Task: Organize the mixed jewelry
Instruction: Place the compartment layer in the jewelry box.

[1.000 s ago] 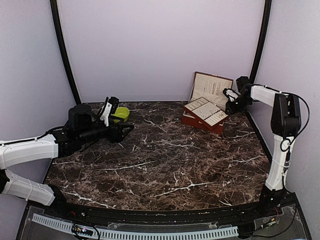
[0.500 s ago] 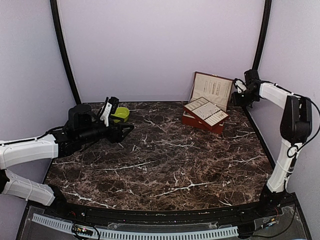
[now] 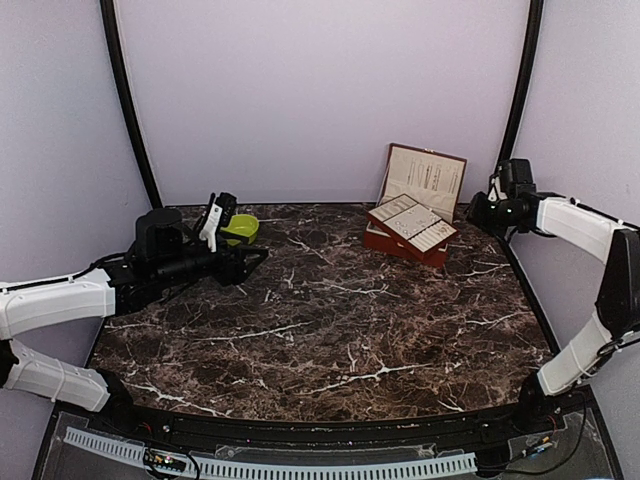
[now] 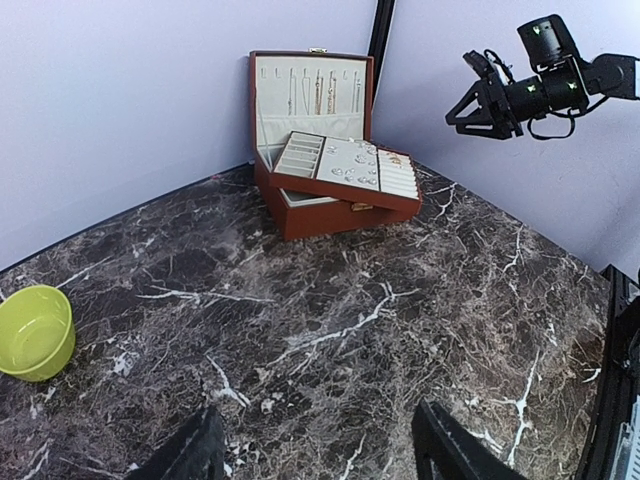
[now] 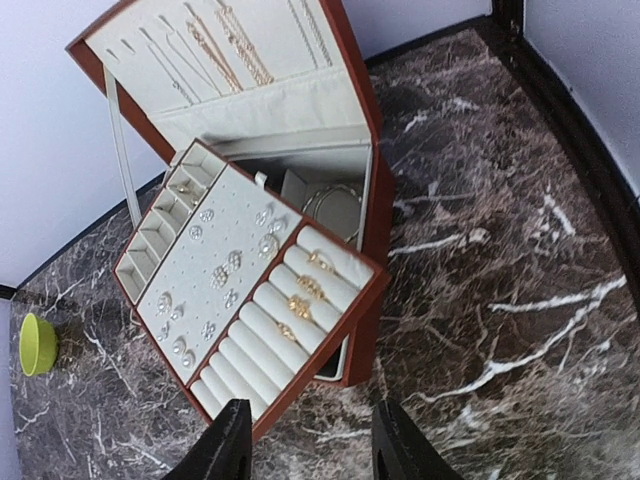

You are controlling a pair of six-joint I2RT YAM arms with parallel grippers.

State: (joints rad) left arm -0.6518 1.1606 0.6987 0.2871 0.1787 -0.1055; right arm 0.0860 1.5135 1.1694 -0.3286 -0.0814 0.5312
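**Surface.** Dark brown marble-pattern table (image 3: 330,340), polished and veined in white, with pale lilac walls behind it.

**Case.** Reddish-brown hinged jewellery box (image 5: 378,215) at the far right of the table. Its flat lid (image 5: 330,25) stands open and is lined in cream fabric.

**Insert.** Beige slotted tray with brown edge (image 5: 235,365). It sits askew across the top of the open box and overhangs the front. One part is a padded field, one is a row of soft cylindrical rolls, and small square cells run along one side.

**Contents — mixed jewelry** (image 5: 225,265):
- small round silvery studs (image 5: 180,348) are scattered over the tray's padded field
- little rings (image 5: 300,305) are tucked between the rolls
- fine chains (image 5: 230,45) hang straight down the lid lining
- a thin wire hoop (image 5: 335,208) lies in the lower compartment, behind the tray

**Vessel.** Lime-green round bowl (image 4: 35,330), smooth and glossy, at the far left of the table, well apart from the box.

**Left gripper** (image 4: 320,410). Black, high over the left side of the table near the bowl, with its jaws spread wide on nothing.

**Right gripper** (image 5: 312,410). Raised in the air beside the box and angled down at the tray — its jaws are parted and it holds nothing.
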